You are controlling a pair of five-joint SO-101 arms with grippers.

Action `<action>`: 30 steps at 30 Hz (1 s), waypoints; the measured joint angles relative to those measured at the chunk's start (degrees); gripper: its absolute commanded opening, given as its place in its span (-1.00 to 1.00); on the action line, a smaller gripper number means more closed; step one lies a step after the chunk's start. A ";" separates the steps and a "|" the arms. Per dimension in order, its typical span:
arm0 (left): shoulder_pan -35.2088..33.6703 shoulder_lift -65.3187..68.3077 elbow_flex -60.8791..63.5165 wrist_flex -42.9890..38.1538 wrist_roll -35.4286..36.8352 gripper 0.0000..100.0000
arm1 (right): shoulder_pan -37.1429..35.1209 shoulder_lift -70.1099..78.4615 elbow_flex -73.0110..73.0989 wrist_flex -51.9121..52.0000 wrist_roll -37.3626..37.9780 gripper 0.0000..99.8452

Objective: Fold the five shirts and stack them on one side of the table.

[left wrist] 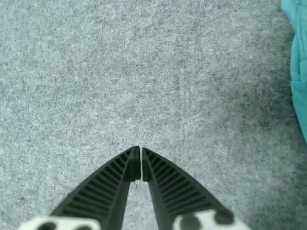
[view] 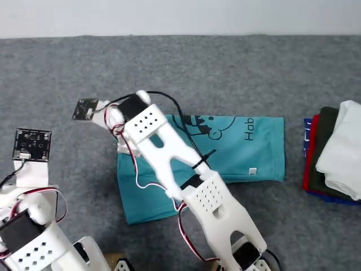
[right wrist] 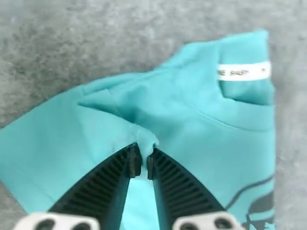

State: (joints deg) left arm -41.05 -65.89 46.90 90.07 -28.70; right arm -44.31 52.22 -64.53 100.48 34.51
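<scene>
Grey table (view: 225,68) is bearing a limp teal shirt (view: 248,158), best pinched at folds; right gripper (right wrist: 140,165) is nipping one, left gripper (left wrist: 141,165) clenched empty

Your teal shirt (view: 242,152) is a solid colour, with a dark line-drawn print and dark lettering. It also has a small white label (view: 252,171) and a white neck tag (right wrist: 242,72) with grey print. The table cover (view: 225,73) under the shirt is mottled, flecked grey. The stack (view: 333,152) past the shirt's lettered end runs white on top, then dark green-black, red and blue. The arm (view: 169,152) across the shirt is white with a dotted hole pattern, black servos and red, white and black wires (view: 138,169). Right gripper (right wrist: 140,163) and left gripper (left wrist: 141,165) are black and ribbed.
</scene>
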 measured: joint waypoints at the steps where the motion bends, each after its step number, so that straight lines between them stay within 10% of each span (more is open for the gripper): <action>1: 0.00 0.00 0.00 0.00 0.00 -0.97 | 0.44 -0.18 0.00 0.00 0.00 -0.98; 30: 0.00 0.00 0.00 0.00 0.00 -0.97 | 10.99 1.41 0.00 -12.31 -5.01 -0.93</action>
State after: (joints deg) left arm -41.05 -65.89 46.90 90.07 -28.70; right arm -33.32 53.63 -64.53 88.18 29.49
